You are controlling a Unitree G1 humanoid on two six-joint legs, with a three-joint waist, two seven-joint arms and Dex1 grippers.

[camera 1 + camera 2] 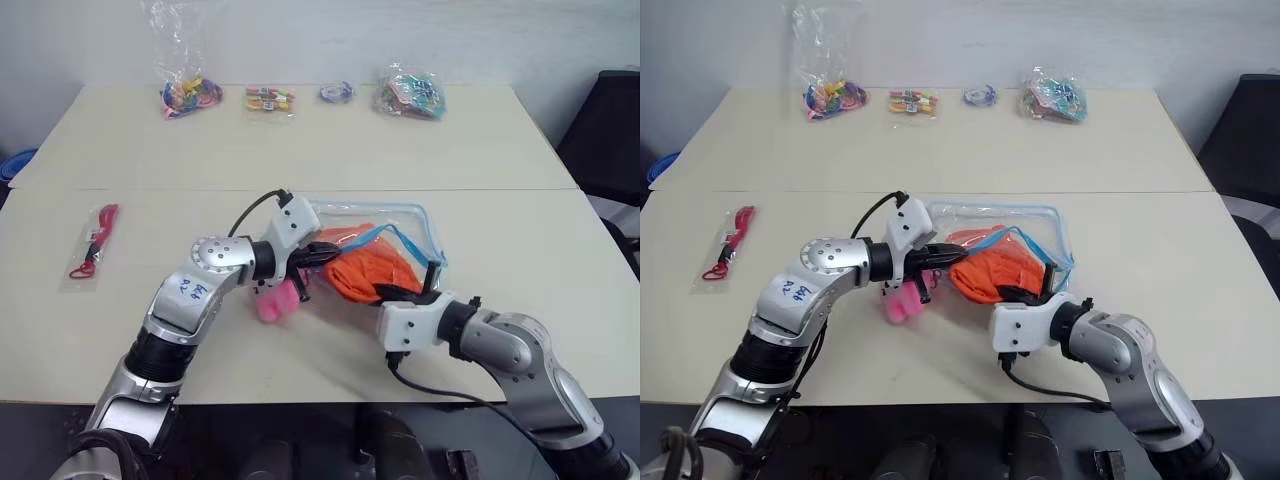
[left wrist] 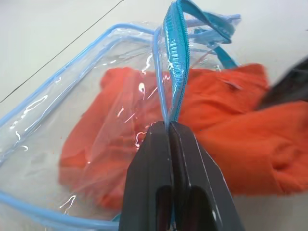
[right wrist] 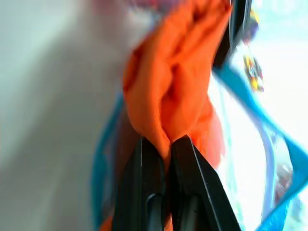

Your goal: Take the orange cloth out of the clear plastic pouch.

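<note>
The clear plastic pouch [image 1: 405, 225] with light blue zipper trim lies in the middle of the table, its mouth lifted open. The orange cloth [image 1: 372, 272] bulges halfway out of that mouth. My left gripper [image 1: 322, 254] is shut on the pouch's blue zipper edge [image 2: 174, 77], holding it up. My right gripper [image 1: 405, 290] is shut on a fold of the orange cloth [image 3: 168, 96] at the near side of the pouch. Part of the cloth still sits under the clear plastic.
A small pink plush toy [image 1: 277, 301] lies just under my left gripper. A red item in a clear bag [image 1: 92, 243] rests at the left. Several small bags of colourful items [image 1: 190, 95] line the table's far edge. A dark chair [image 1: 610, 130] stands at right.
</note>
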